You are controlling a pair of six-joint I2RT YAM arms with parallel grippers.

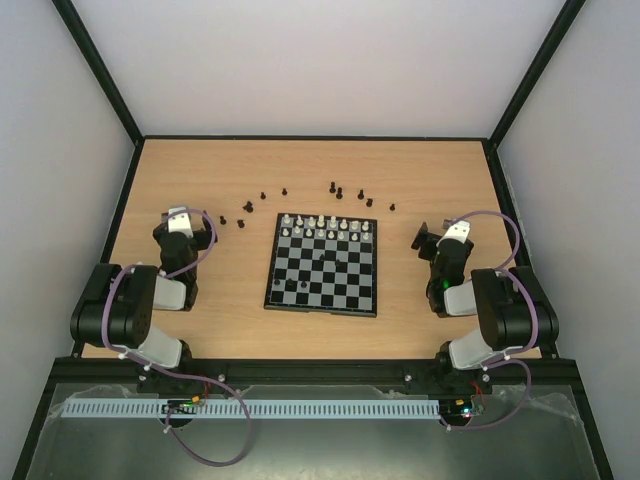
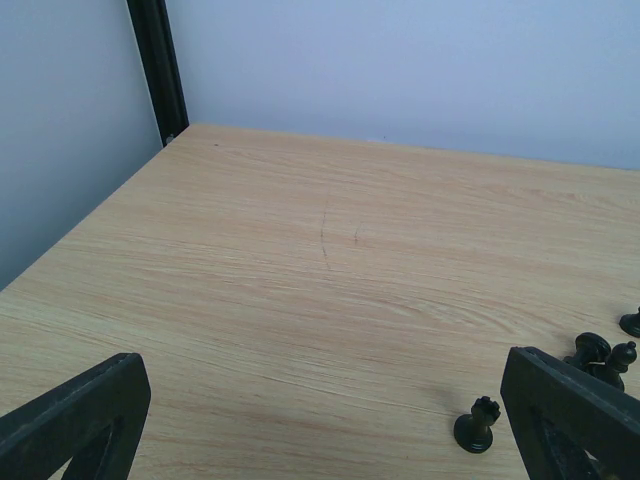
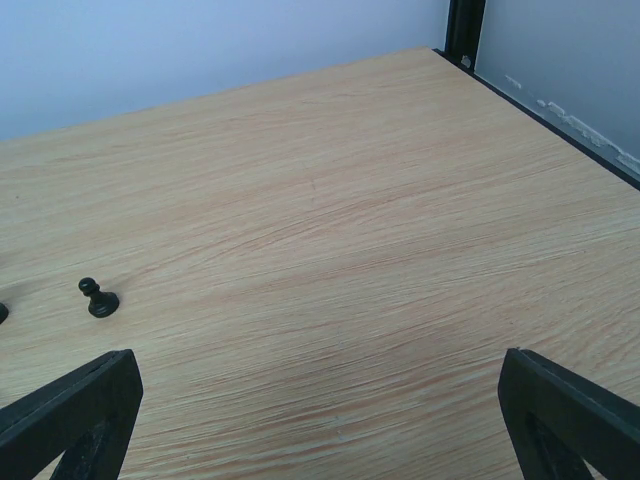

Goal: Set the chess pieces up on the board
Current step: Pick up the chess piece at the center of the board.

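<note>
The board point(image 1: 324, 266) lies flat in the middle of the table, white pieces point(image 1: 325, 226) along its far rows and a few black pieces point(image 1: 303, 285) on its squares. Several loose black chess pieces point(image 1: 340, 191) are scattered on the table beyond the board and to its left. My left gripper point(image 1: 196, 226) is open and empty, left of the board; a black rook point(image 2: 477, 424) stands just inside its right finger point(image 2: 570, 415). My right gripper point(image 1: 425, 238) is open and empty, right of the board; a black pawn point(image 3: 98, 298) stands ahead to its left.
Black frame posts point(image 2: 155, 65) and pale walls close in the table on three sides. More black pieces point(image 2: 600, 355) cluster just past the left gripper's right finger. The table's right edge rail point(image 3: 540, 105) runs close to the right gripper.
</note>
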